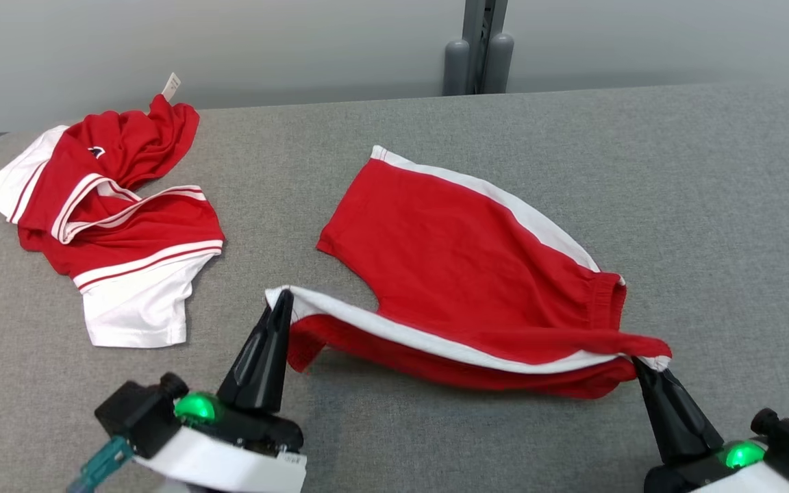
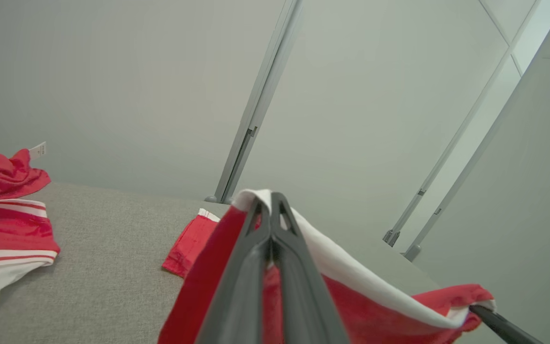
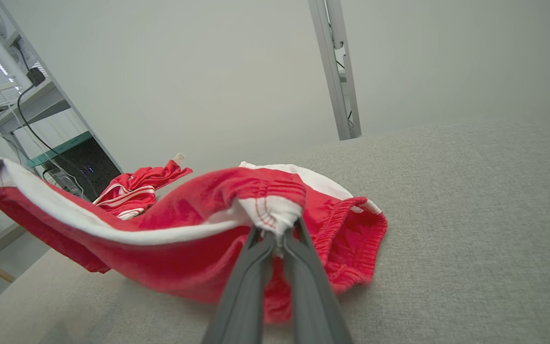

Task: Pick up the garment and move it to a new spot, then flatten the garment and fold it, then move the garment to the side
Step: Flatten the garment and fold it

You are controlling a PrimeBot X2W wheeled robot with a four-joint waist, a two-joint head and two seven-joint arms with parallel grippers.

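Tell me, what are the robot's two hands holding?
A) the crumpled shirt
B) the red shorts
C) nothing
B: the left hand and the right hand each pinch a corner of the red shorts, while the crumpled shirt lies apart, untouched.

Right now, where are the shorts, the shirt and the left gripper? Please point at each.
shorts (image 1: 463, 267): head view, red middle of the cloth.
shirt (image 1: 161, 222): head view, red fold near its middle.
left gripper (image 1: 283, 296): head view, fingertips shut on the shorts' white edge.
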